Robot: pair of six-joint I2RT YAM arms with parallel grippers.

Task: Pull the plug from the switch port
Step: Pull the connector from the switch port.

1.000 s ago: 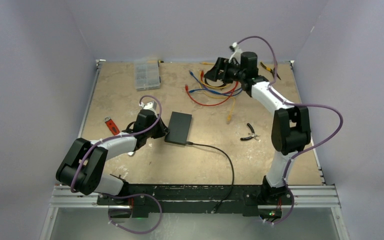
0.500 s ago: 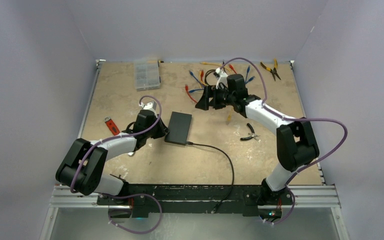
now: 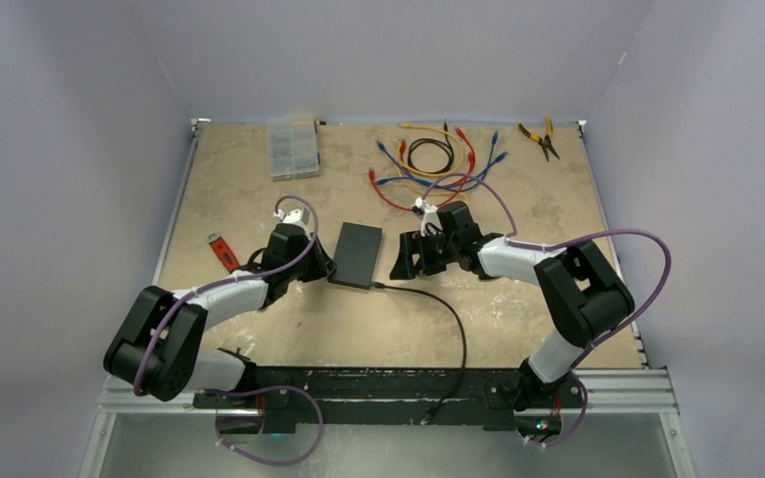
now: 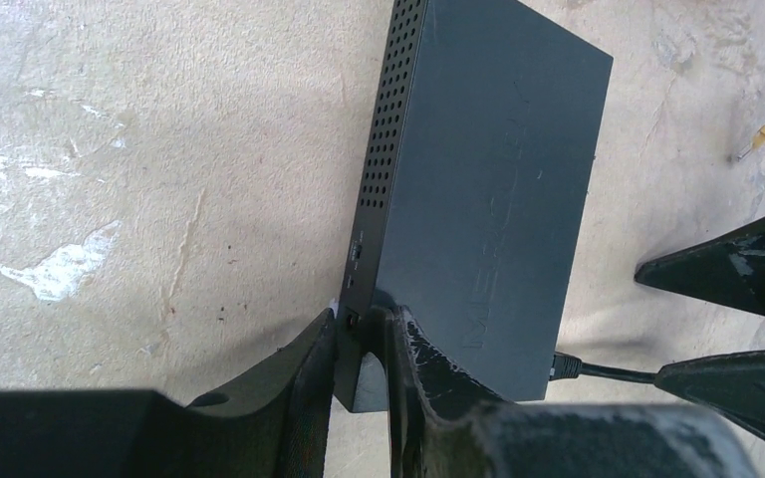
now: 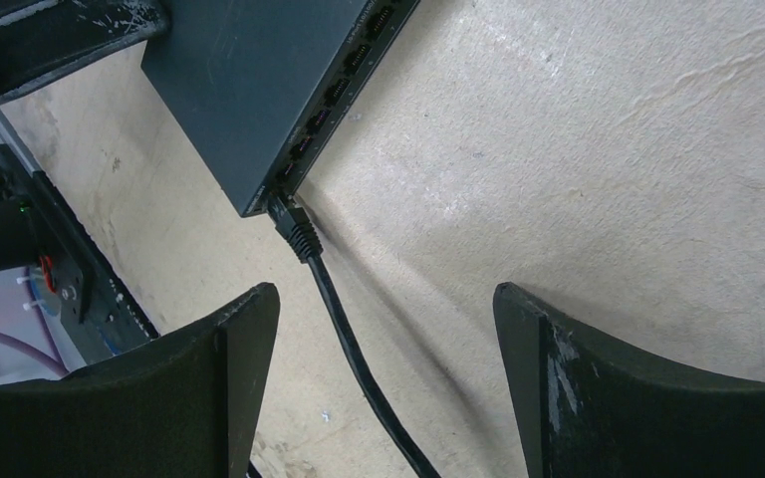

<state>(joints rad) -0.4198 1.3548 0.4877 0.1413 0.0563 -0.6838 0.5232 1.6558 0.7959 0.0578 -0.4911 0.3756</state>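
Left gripper (image 4: 359, 337) first: its two fingers straddle the corner of the switch (image 4: 488, 179) closest to it and look pinched onto it. One finger sits against the perforated side wall and the other over the top face, though the corner itself hides just where the pads meet the casing. The rest of the switch runs straight out ahead of that gripper, lying on the table (image 4: 159, 149). Right gripper (image 5: 383, 296) hangs at the opposite side of the box with its jaws wide apart. Between them is only bare table and the black cable (image 5: 359, 358), which passes between the fingers without touching either. Both fingers are cut off by the bottom of the wrist view. Just ahead of those fingertips the plug (image 5: 296, 227) sits pushed home in the end socket of the row, at the switch's corner; its latch tab I can't make out. From above, the plug is too small to tell from the cable. Well beyond both grippers, near the far edge, lie a clear box (image 3: 292, 149), a tangle of coloured leads (image 3: 428, 164) and pliers (image 3: 538, 139).
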